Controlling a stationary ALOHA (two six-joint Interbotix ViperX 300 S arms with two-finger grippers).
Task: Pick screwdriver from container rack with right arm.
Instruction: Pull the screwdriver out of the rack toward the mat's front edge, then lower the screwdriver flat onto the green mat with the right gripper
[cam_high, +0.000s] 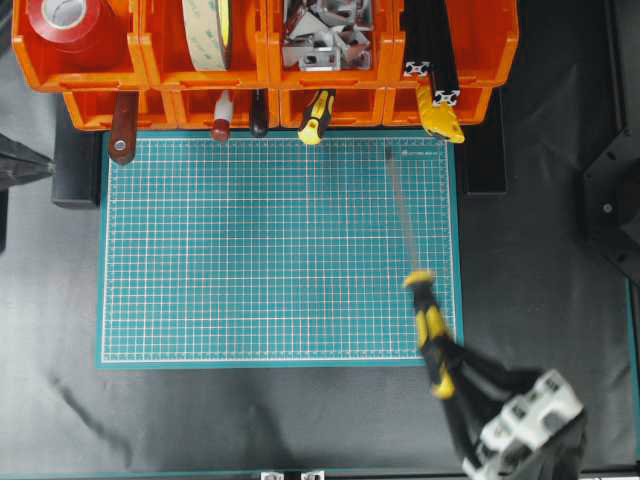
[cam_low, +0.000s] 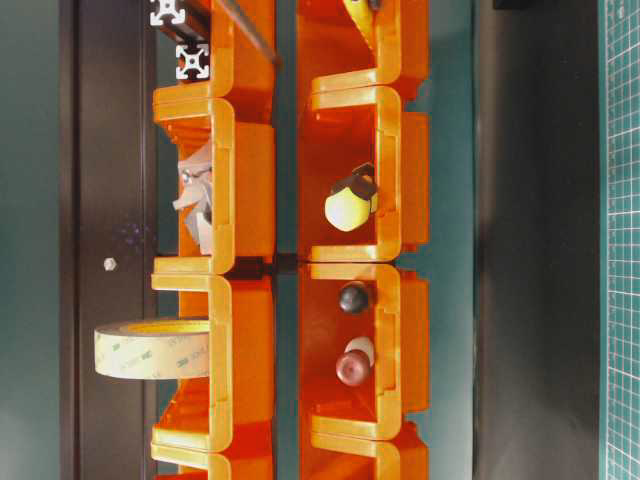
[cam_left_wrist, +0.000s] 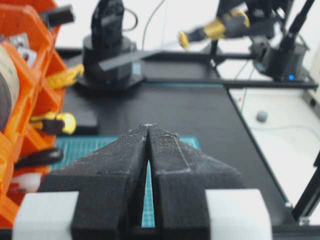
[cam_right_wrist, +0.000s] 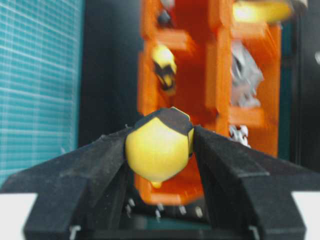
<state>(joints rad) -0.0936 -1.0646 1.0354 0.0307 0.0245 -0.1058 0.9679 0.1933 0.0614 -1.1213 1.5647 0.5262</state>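
Over the green mat (cam_high: 250, 250), right end effector (cam_high: 445, 385) pinching the screwdriver (cam_high: 425, 320), well clear of the container rack (cam_high: 150, 105). Pick looks done. Left end effector (cam_left_wrist: 148, 131) pressed together, empty.

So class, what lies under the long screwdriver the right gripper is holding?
The green cutting mat lies under the screwdriver shaft; the handle's butt end shows between the right gripper's fingers.
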